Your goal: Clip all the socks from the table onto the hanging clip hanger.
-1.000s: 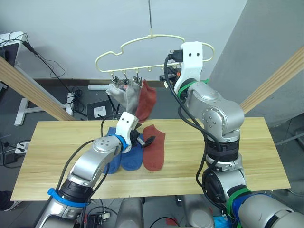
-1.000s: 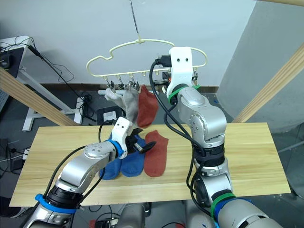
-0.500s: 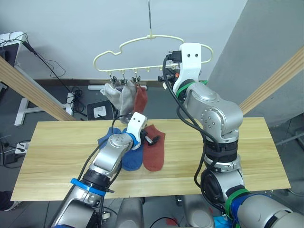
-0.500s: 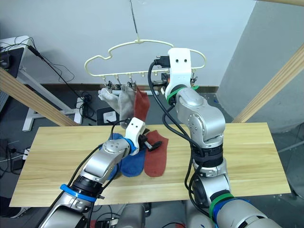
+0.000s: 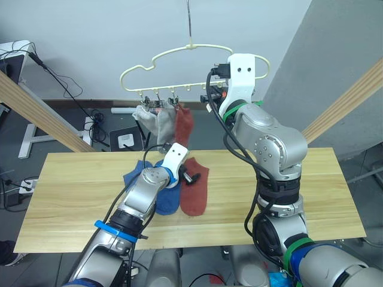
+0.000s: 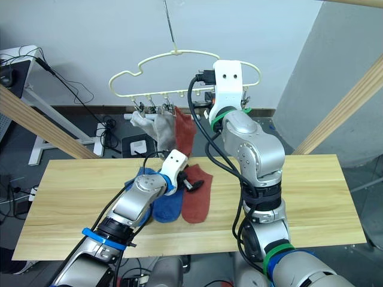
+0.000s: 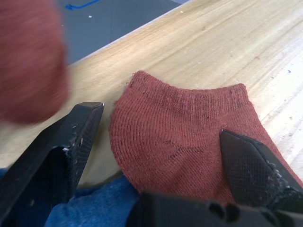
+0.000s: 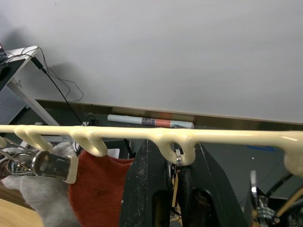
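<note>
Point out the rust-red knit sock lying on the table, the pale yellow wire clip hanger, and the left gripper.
Rust-red knit sock on the table point(image 7: 189, 142): left wrist view, its cuff end.
Pale yellow wire clip hanger point(image 5: 157, 60): left eye view, its wavy upper outline.
Left gripper point(image 6: 192, 183): right eye view, between its black fingertips.

A plain white wall point(image 5: 102, 36) is seen at the rear, adjoined on the right by a grey wall point(image 5: 341, 54). The floor point(image 5: 66, 128) is dark grey and is crossed by black cables point(image 5: 60, 78). Two wooden beams point(image 5: 36, 113) run diagonally at either side.
</note>
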You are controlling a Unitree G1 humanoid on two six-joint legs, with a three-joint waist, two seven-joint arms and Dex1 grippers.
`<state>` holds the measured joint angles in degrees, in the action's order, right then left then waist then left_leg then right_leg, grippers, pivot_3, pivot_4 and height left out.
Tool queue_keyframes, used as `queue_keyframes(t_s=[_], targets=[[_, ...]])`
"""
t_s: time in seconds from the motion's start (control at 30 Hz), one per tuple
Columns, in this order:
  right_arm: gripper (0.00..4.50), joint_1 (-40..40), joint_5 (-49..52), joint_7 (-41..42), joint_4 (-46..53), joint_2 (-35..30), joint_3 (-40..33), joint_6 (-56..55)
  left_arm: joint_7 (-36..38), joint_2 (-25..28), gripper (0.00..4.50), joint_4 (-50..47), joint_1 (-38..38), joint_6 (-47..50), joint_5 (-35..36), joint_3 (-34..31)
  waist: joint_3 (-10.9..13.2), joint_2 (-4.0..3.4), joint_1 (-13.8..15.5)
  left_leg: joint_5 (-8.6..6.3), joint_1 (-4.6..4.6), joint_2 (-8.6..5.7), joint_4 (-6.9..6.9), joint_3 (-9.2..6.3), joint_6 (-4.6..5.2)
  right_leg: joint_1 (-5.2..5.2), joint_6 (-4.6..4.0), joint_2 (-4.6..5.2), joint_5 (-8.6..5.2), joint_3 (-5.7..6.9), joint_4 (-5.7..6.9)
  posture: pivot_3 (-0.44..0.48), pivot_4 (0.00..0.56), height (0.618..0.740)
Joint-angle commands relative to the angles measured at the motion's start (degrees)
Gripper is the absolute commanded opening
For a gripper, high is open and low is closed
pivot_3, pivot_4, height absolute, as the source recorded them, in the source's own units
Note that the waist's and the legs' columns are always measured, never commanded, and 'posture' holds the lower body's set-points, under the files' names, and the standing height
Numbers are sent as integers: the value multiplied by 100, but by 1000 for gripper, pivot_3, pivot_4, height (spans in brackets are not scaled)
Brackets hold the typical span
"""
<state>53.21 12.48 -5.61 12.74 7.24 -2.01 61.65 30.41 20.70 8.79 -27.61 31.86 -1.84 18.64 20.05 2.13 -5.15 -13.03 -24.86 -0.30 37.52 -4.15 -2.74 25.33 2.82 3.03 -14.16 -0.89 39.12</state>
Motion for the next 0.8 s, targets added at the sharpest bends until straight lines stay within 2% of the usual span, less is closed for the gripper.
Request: queue_keyframes(t_s=[0.03, 0.47, 0.63, 0.8], targets=[[0, 137, 28, -19, 383, 59, 17, -62, 78, -80, 3900, 123, 91, -5, -115, 155, 0, 0, 1, 0, 0, 0, 0, 0, 0, 0, 0, 0, 0, 0, 0, -156, 344, 740], [0, 136, 43, -23, 368, 67, 13, -47, 157, -234, 13, -27, 165, 113, 13, -110, 0, 0, -3, 0, 0, 0, 0, -2, 0, 0, 0, 0, 0, 1, 1, -148, 346, 740], [0, 153, 58, -29, 346, 80, -15, -20, -44, -524, 13, -227, 108, 371, 383, -692, 0, 0, -1, 0, -1, 1, 0, -3, 0, 0, 0, 0, 0, 3, 0, -148, 349, 740], [0, 171, 94, -48, 342, 128, -65, 42, 120, -855, 13, -646, -99, 725, 1183, -1318, 1, 0, 2, 0, -2, 4, 0, -3, 0, 0, 0, 1, 0, 3, -3, -147, 352, 740]])
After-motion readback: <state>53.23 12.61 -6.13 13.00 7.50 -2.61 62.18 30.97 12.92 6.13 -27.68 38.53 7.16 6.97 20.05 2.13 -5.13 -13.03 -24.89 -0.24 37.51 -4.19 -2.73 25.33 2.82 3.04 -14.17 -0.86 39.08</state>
